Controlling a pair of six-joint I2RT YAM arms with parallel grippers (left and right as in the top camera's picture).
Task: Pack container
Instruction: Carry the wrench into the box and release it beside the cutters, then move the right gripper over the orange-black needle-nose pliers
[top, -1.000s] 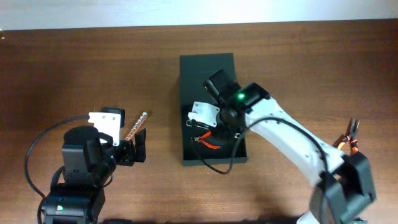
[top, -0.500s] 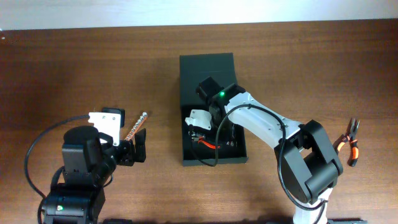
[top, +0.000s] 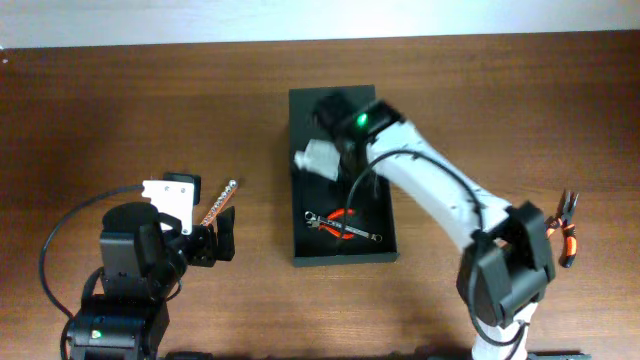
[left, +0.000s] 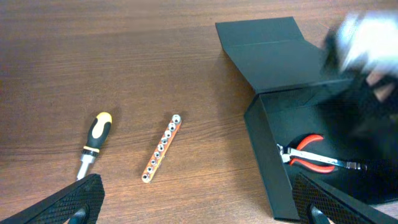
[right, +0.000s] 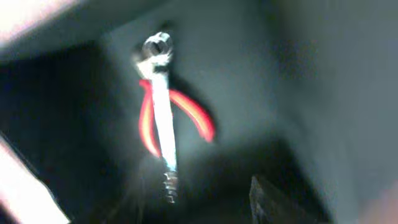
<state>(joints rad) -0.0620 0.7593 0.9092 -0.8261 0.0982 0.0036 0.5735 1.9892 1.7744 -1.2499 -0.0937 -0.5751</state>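
Lying in container (top: 305, 112): wrench (top: 345, 228) over red-handled pliers (right: 198, 118); left hand (left: 196, 193) spread wide; right hand (top: 322, 160) blurred, grip unclear

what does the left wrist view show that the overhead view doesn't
Only the left wrist view: a yellow-and-black screwdriver on the table, beside the bit strip. Only the overhead: orange-handled pliers at the table's far right. Both: the open container, the bit strip, and a wrench lying across red-handled pliers inside it.
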